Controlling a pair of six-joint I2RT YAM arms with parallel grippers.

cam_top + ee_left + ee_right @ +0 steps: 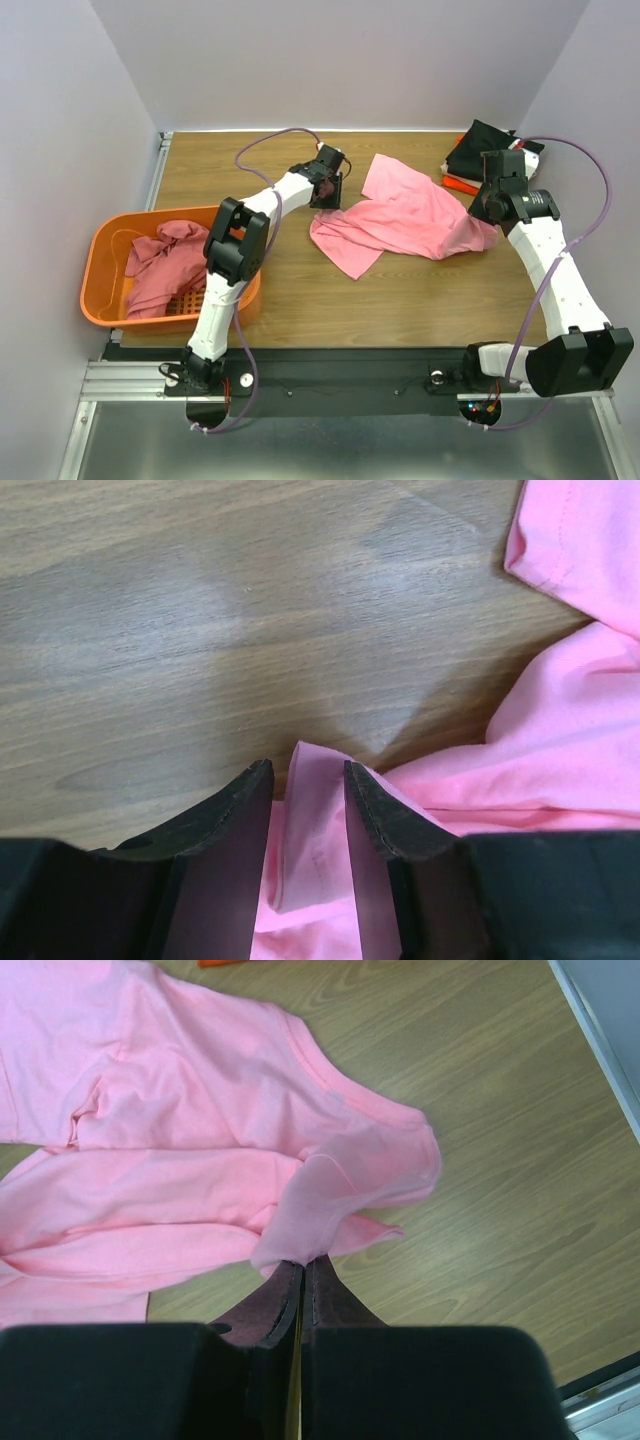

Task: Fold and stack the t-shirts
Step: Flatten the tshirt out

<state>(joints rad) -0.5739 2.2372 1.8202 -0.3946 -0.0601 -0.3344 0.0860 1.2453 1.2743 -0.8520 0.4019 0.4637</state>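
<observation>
The light pink t-shirt (400,215) lies crumpled and spread across the middle of the table. My left gripper (328,192) is at its left edge, jaws narrowly apart and closing on an upright fold of the pink cloth (310,810); its tips (308,768) are just above the wood. My right gripper (487,215) is shut on the shirt's right edge (320,1200) and lifts it high; its tips (303,1260) are pressed together. A darker rose shirt (160,262) lies bunched in the basket. Folded black (487,145) and red-orange (458,183) shirts are stacked at the back right. A pale beige layer can be made out between them.
The orange slotted basket (100,270) stands at the front left, beside the left arm. Purple walls enclose the table on three sides. The table's right edge (600,1040) is close to my right gripper. Bare wood (400,295) lies in front of the pink shirt.
</observation>
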